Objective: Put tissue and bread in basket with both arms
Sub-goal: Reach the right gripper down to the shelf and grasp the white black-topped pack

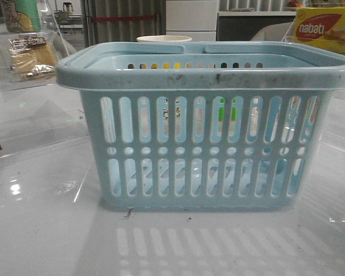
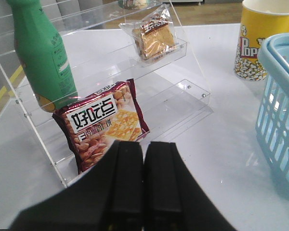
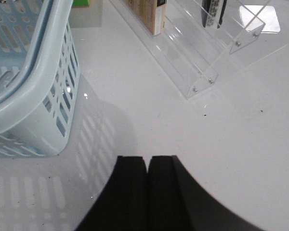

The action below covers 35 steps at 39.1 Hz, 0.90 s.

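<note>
Starting at the left gripper [image 2: 143, 159], the two black fingers stand pressed together with nothing between them, above the white table [image 2: 221, 144] and short of the clear acrylic rack [image 2: 183, 89]. Just ahead of the fingertips, on the rack's lowest step, leans a maroon snack packet [image 2: 103, 127]; a green bottle [image 2: 41, 53] stands beside it on the step above. The bread [image 2: 155, 38], tan slices in a clear wrapper with a dark label strip, lies on the middle step, well beyond the packet and slightly toward the basket side of the fingertips; its long axis appears to run roughly across the gripper's line of approach, tilted a little. The basket [image 2: 279, 120] sits beside the rack, with a yellow popcorn cup [image 2: 262, 38] behind it. The right gripper [image 3: 148, 178] is likewise closed and empty, hovering over bare table with the basket wall near on one side and a second acrylic rack [image 3: 207, 62] on the other. The tissue cannot be identified with confidence in any view; dark items on that second rack are cut off. Judgement: the left arm is the nearer one for the bread, and must open, then reach forward and up over the packet.
</note>
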Tool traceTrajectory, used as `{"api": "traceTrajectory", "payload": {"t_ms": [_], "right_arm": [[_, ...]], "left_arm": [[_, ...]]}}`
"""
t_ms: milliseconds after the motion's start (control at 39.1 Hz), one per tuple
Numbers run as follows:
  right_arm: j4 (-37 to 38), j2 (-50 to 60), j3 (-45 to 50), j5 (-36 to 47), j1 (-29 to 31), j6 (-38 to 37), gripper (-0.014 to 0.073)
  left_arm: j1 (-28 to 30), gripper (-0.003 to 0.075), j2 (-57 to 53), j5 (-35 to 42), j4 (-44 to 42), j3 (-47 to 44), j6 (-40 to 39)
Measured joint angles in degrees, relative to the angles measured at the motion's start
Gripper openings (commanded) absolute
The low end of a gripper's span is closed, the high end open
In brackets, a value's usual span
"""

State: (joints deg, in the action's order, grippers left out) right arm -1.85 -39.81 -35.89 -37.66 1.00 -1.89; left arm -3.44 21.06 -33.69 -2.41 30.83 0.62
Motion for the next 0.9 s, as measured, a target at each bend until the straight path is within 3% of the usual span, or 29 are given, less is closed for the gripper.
{"api": "traceTrajectory", "payload": {"t_ms": [128, 230, 486, 716, 895], "right_arm": [[0.1, 0.0, 0.0, 0.0, 0.0, 0.0, 0.0412], [1.1, -0.2, 0.0, 0.1, -0.1, 0.0, 0.0478], [1.8, -6.3, -2.3, 3.1, 0.5, 0.0, 0.0478], [1.8, -22.9, -19.7, -1.0, 7.9, 0.0, 0.0475], [2.2, -37.1, -32.6, -1.3, 9.2, 0.0, 0.047]], "left_arm": [[0.0, 0.0393, 0.0, -0.4, 0.0, 0.0, 0.0], [0.0, 0.0494, 0.0, -1.2, 0.0, 0.0, 0.0], [0.0, 0.0493, 0.0, -1.8, 0.0, 0.0, 0.0], [0.0, 0.0487, 0.0, -1.8, 0.0, 0.0, -0.1], [0.0, 0.0487, 0.0, -1.8, 0.0, 0.0, -0.1]]}}
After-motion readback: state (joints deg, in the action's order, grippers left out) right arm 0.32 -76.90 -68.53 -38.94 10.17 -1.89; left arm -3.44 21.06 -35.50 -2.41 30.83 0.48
